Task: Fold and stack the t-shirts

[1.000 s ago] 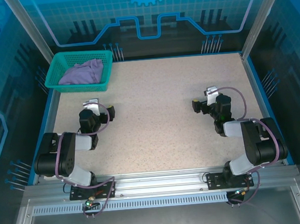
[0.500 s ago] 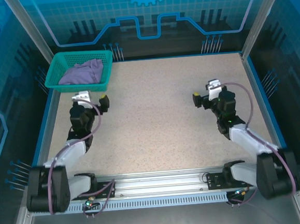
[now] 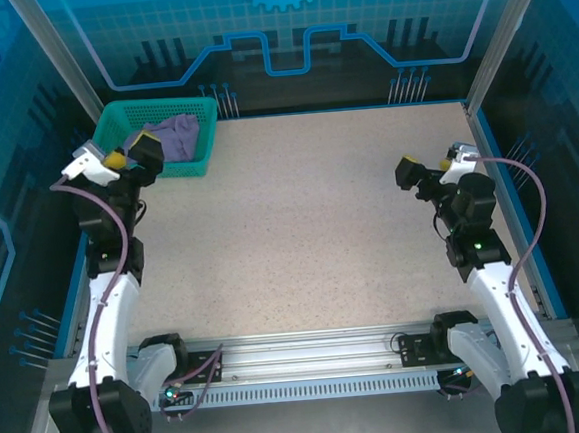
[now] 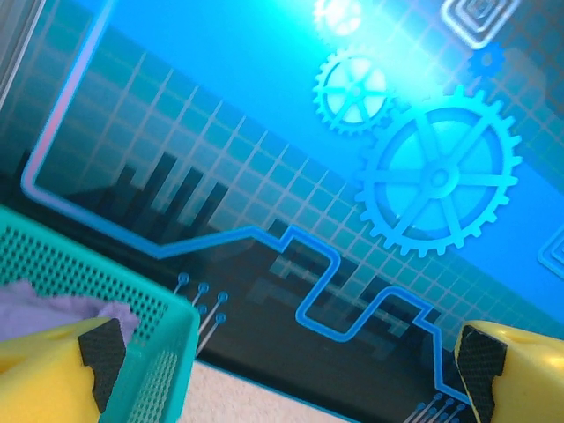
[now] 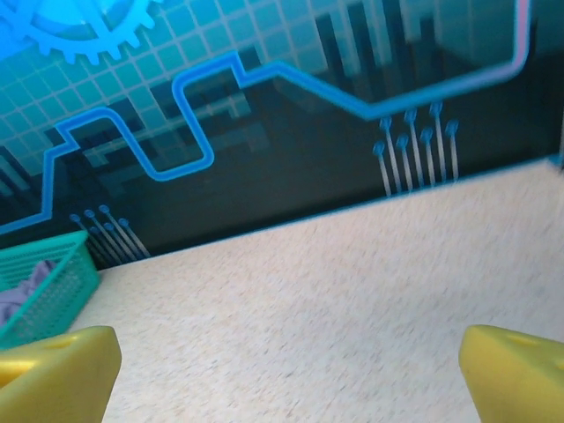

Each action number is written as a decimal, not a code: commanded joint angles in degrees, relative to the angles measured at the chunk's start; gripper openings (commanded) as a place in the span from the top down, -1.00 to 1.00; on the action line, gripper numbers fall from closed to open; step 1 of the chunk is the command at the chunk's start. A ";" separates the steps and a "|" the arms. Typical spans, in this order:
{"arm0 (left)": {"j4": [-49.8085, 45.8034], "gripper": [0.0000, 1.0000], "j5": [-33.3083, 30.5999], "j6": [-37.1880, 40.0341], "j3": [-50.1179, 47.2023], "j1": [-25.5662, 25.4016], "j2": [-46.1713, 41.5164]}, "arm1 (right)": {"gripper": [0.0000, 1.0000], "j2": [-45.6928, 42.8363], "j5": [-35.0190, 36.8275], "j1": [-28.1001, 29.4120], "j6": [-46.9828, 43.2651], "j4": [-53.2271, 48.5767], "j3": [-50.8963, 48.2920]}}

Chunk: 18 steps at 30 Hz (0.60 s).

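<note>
Lavender fabric, the t-shirt (image 3: 177, 135), lies crumpled and unfolded inside the teal mesh basket (image 3: 161, 107), which sits on the speckled table (image 3: 311, 235).

From overhead, the left gripper (image 3: 129, 154) is raised over the basket's near left corner, so the t-shirt is just ahead of it and a little to its right. Its jaws stand spread wide with nothing between them. The left wrist camera shows its yellow fingers (image 4: 40, 374) far apart at the bottom corners, each tipped with a black pad. A corner of the basket pokes up just beside the left-hand finger, and a fold of the purple cloth shows in front of the far mesh wall. That finger does not touch the basket. Straight ahead of this gripper is the blue back panel (image 4: 441, 176), printed with gear wheels.

The right gripper (image 3: 436, 163) is also raised above the table, its jaws as wide apart as the other's and empty. In its wrist camera the two yellow fingers sit at the lower corners with bare tabletop between and ahead of them. The basket and the t-shirt lie well apart from this gripper, ahead and off to its left, where a scrap of purple peeks over the rim.
</note>
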 commanded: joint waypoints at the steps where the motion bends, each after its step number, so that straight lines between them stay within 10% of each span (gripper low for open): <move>1: -11.84 -0.97 1.89 -3.70 7.14 0.48 6.25 | -0.99 4.93 -11.07 0.60 8.89 -2.44 2.63; 9: -42.19 -0.97 -5.52 0.92 35.08 -0.49 34.63 | -0.87 24.64 -0.54 27.55 -0.38 -4.75 10.82; 18: -59.85 -0.97 -15.64 12.19 65.45 -3.61 61.57 | -0.86 39.29 -13.14 32.09 0.42 9.58 9.89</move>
